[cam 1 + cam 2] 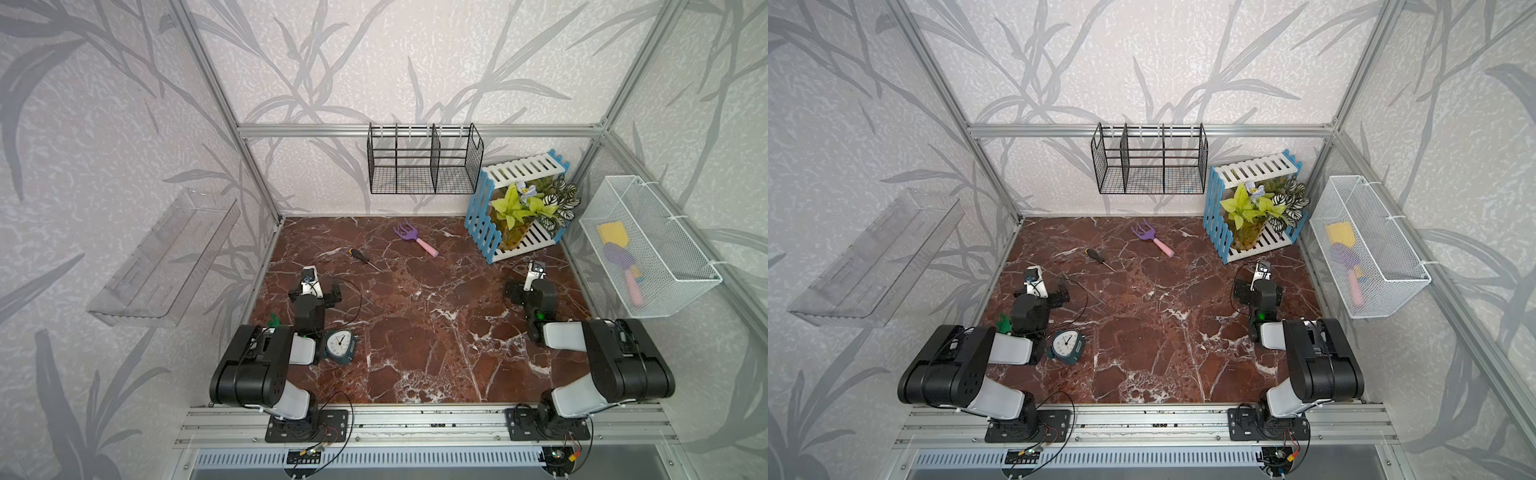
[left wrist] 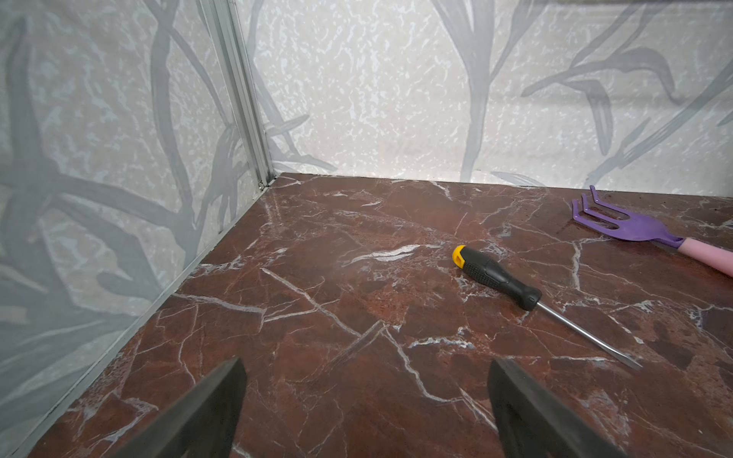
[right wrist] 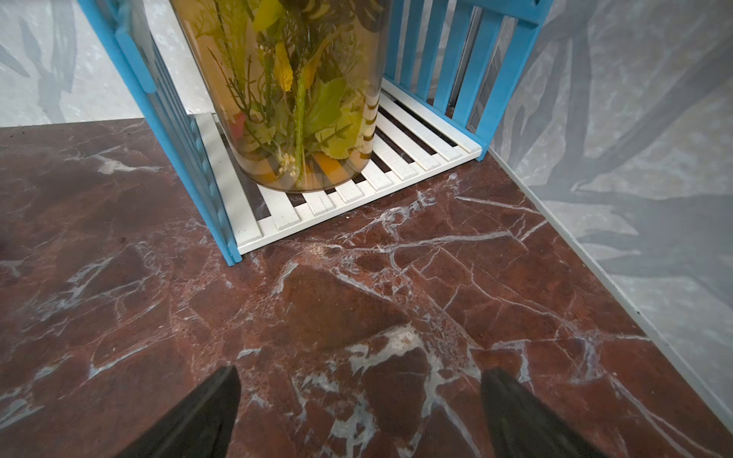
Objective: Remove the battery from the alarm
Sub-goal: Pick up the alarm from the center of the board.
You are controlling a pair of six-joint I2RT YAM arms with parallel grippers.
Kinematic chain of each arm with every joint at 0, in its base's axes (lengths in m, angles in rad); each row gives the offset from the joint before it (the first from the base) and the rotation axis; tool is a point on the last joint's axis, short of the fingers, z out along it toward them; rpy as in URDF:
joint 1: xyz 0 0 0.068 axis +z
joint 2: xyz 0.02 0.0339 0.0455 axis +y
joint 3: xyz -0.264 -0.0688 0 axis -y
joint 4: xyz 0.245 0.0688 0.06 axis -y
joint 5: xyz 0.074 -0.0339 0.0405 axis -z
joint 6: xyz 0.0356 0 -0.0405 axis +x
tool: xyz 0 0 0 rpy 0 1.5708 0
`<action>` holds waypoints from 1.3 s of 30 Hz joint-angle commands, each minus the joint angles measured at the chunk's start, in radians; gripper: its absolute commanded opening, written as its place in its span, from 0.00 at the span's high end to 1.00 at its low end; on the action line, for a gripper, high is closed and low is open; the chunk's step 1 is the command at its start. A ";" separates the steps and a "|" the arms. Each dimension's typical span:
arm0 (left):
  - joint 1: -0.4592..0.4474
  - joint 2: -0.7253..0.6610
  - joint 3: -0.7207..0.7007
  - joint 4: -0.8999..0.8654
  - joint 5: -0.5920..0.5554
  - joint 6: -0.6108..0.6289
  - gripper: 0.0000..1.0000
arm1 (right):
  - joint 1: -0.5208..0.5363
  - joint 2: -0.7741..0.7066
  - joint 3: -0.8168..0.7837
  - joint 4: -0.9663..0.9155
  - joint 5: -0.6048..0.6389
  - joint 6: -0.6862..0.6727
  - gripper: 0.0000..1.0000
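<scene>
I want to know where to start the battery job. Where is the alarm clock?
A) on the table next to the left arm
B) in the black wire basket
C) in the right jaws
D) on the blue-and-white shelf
A: both top views show the clock sitting on the table, right beside the left arm.

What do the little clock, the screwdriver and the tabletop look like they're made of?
The alarm: likely plastic, dull teal shell, white dial. The screwdriver: ribbed black grip, rubbery or plastic, yellow cap, shiny steel-like shaft. The table: glossy red-brown marble with white veins, possibly only a printed film.
</scene>
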 commanded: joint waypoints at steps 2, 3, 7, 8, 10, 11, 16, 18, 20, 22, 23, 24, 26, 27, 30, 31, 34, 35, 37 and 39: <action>-0.004 0.004 0.010 0.022 0.001 0.011 0.00 | 0.001 -0.005 0.013 -0.001 0.011 0.008 0.01; -0.004 0.005 0.010 0.024 0.001 0.010 0.00 | 0.001 -0.005 0.013 -0.001 0.012 0.006 0.01; -0.003 0.004 0.010 0.022 0.002 0.010 0.00 | 0.001 -0.005 0.013 -0.001 0.011 0.008 0.01; -0.002 0.004 0.010 0.021 0.002 0.011 0.00 | 0.001 -0.005 0.013 -0.001 0.011 0.008 0.01; -0.002 0.004 0.009 0.021 0.003 0.011 0.00 | 0.001 -0.005 0.014 -0.002 0.011 0.008 0.01; -0.002 0.001 0.008 0.026 0.000 0.010 0.00 | 0.001 -0.006 0.012 -0.002 0.012 0.007 0.01; -0.004 -0.194 0.148 -0.331 -0.017 -0.003 0.00 | 0.026 -0.358 0.120 -0.512 0.036 0.055 0.01; -0.004 -0.270 0.235 -0.556 -0.025 -0.058 0.00 | 0.020 -0.457 0.176 -0.683 0.017 0.083 0.01; -0.002 -0.320 0.281 -0.715 -0.004 -0.170 0.00 | 0.019 -0.507 0.169 -0.752 0.028 0.166 0.01; -0.002 -0.380 0.321 -0.857 0.051 -0.323 0.00 | 0.015 -0.556 0.142 -0.777 0.015 0.299 0.01; -0.002 -0.404 0.327 -0.914 0.097 -0.400 0.00 | 0.009 -0.582 0.135 -0.796 -0.042 0.342 0.01; -0.002 -0.427 0.324 -0.960 0.138 -0.480 0.00 | 0.006 -0.609 0.128 -0.812 -0.146 0.375 0.01; -0.003 -0.481 0.283 -1.004 0.234 -0.601 0.00 | 0.006 -0.638 0.108 -0.813 -0.340 0.444 0.01; -0.006 -0.521 0.252 -1.008 0.268 -0.686 0.03 | 0.007 -0.640 0.095 -0.784 -0.457 0.471 0.01; -0.028 -0.620 0.184 -1.144 0.255 -0.863 0.09 | 0.059 -0.584 0.097 -0.766 -0.635 0.558 0.01; -0.037 -0.644 0.184 -1.238 0.232 -0.894 0.09 | 0.097 -0.558 0.121 -0.804 -0.640 0.552 0.01; -0.067 -0.694 0.231 -1.511 0.163 -0.945 0.09 | 0.250 -0.471 0.202 -0.908 -0.578 0.498 0.01; -0.076 -0.706 0.251 -1.581 0.143 -0.958 0.08 | 0.294 -0.438 0.226 -0.927 -0.560 0.483 0.01; -0.094 -0.720 0.306 -1.736 0.099 -0.999 0.07 | 0.364 -0.374 0.269 -0.944 -0.555 0.465 0.01; -0.103 -0.718 0.351 -1.877 0.064 -1.072 0.05 | 0.411 -0.312 0.302 -0.939 -0.562 0.462 0.01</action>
